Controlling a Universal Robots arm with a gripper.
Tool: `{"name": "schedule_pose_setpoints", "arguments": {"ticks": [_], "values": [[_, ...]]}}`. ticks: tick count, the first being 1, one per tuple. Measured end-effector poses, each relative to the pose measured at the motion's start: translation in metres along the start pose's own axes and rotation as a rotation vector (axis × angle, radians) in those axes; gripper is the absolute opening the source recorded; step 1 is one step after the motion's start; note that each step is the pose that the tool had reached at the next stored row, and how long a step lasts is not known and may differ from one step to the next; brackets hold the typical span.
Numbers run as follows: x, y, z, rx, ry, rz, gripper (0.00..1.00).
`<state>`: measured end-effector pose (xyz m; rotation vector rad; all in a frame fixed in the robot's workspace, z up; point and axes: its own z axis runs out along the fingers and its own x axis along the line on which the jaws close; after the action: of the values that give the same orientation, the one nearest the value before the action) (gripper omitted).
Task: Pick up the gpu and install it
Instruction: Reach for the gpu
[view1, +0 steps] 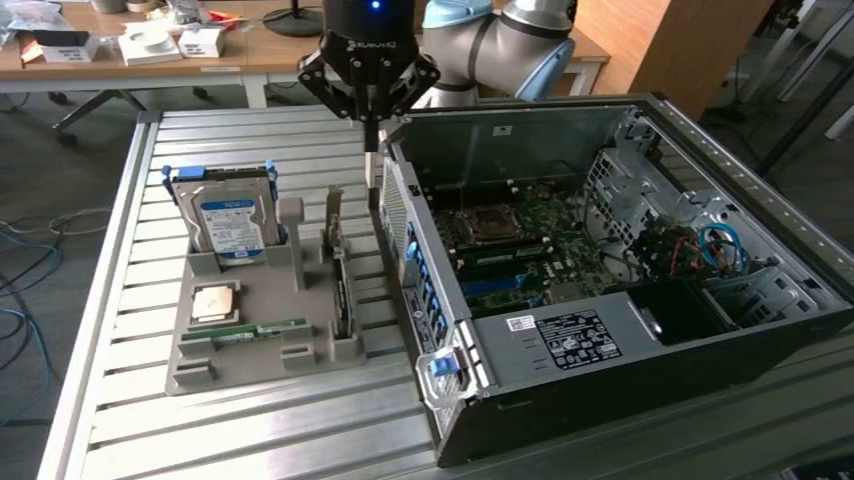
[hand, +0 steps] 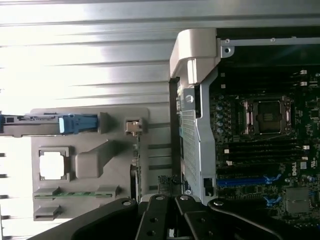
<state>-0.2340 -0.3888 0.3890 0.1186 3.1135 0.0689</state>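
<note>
The gpu (view1: 339, 275) stands edge-on in a slot of the grey holder (view1: 287, 290), thin and dark, with its metal bracket at the far end. In the wrist view the gpu (hand: 135, 165) runs along the holder's side nearest the case. My gripper (view1: 372, 183) hangs above the gap between the gpu's bracket end and the open computer case (view1: 601, 300), not touching either. Its fingers (hand: 156, 212) are shut with nothing between them. The motherboard (view1: 527, 250) lies exposed inside the case.
The holder also carries a silver hard drive with a blue label (view1: 227, 225), a square processor (view1: 214, 302) and a green memory stick (view1: 247, 330). All stand on a slatted metal table (view1: 120, 300). A cluttered desk (view1: 134, 45) is behind.
</note>
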Motion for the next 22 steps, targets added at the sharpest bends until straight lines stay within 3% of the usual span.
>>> {"name": "schedule_pose_setpoints", "arguments": {"ticks": [12,19,22], "values": [[0.029,-0.0004,0.0016,0.0001,0.0004,0.002,0.11],[0.032,-0.0007,0.0019,0.0002,0.0016,0.002,0.11],[0.032,-0.0050,0.0017,0.0002,0.0016,0.002,0.11]]}}
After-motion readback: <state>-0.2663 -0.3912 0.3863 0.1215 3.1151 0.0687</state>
